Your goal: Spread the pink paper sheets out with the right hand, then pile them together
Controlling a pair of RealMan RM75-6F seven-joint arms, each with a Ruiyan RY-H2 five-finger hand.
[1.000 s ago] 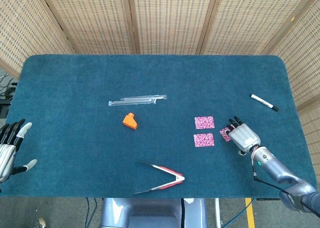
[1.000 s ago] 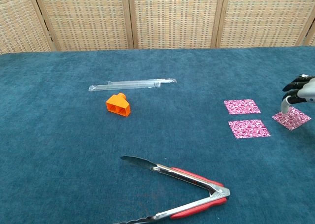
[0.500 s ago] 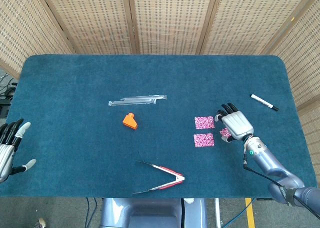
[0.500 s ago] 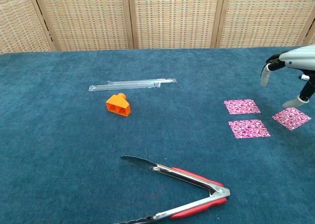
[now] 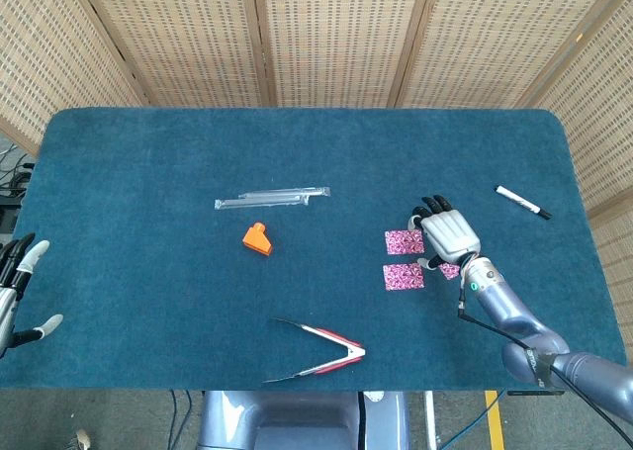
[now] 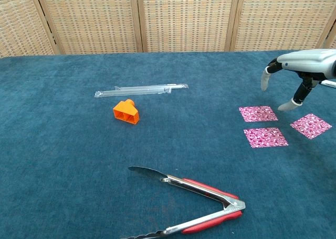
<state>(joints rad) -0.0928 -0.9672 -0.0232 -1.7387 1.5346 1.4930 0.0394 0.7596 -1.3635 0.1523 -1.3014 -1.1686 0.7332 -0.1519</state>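
Observation:
Three pink patterned paper sheets lie apart on the blue cloth: a far one [image 6: 258, 113] [image 5: 403, 241], a near one [image 6: 265, 137] [image 5: 403, 276], and a third off to the right [image 6: 311, 125], mostly hidden under the hand in the head view. My right hand [image 6: 299, 65] [image 5: 445, 234] hovers above the cloth, fingers spread and holding nothing, between the far sheet and the right sheet. At the table's left edge my left hand [image 5: 14, 290] hovers with fingers apart and nothing in it.
Red-handled metal tongs [image 6: 191, 199] lie near the front edge. An orange plastic piece [image 6: 126, 111] and a clear plastic sleeve [image 6: 140, 90] sit left of centre. A black-and-white marker [image 5: 522, 202] lies at the far right. Woven screens stand behind the table.
My right hand lifted off the right sheet and moved left and up, toward the far sheet. The left hand slid slightly further off the left edge. The sheets stayed put.

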